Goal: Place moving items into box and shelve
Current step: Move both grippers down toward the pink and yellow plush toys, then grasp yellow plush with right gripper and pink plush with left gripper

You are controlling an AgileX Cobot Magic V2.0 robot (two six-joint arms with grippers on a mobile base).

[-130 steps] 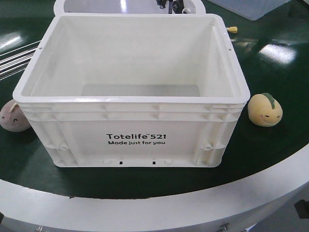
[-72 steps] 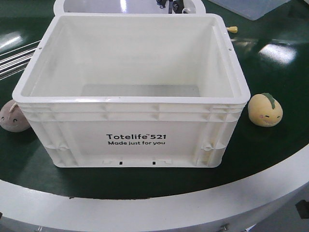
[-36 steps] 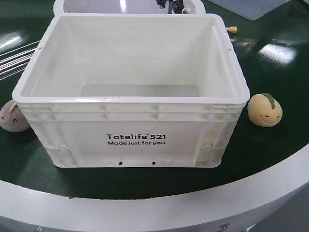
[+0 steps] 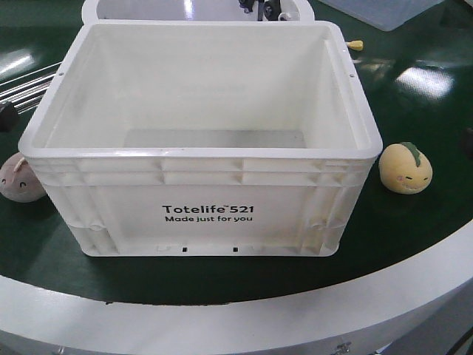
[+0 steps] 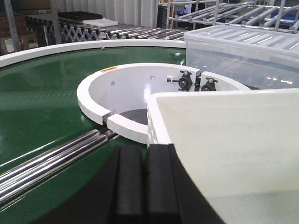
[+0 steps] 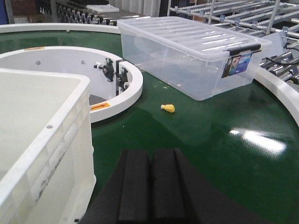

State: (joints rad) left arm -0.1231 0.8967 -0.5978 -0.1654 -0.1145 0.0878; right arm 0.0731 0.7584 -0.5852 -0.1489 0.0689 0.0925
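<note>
Right of box (image 4: 111, 214), yellow toy (image 4: 405, 168), apart

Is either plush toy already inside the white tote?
No, the tote is empty; the yellow plush and pinkish plush sit on the belt beside it.

The setting is an industrial logistics or warehouse hall. A circular conveyor carries a green belt (image 6: 219, 140) bounded by a white outer rim (image 4: 222, 318) and a white inner ring (image 5: 93, 100) fitted with bearing mounts (image 5: 185, 82). Polished steel rods (image 5: 51, 156) run across the green surface. Roller conveyor sections (image 5: 126, 31) and metal flow racks (image 6: 224, 9) fill the background. Storage containers stand on the belt: a white tote (image 4: 111, 207) printed "Totelife 521" and a clear lidded bin (image 6: 187, 51).
</note>
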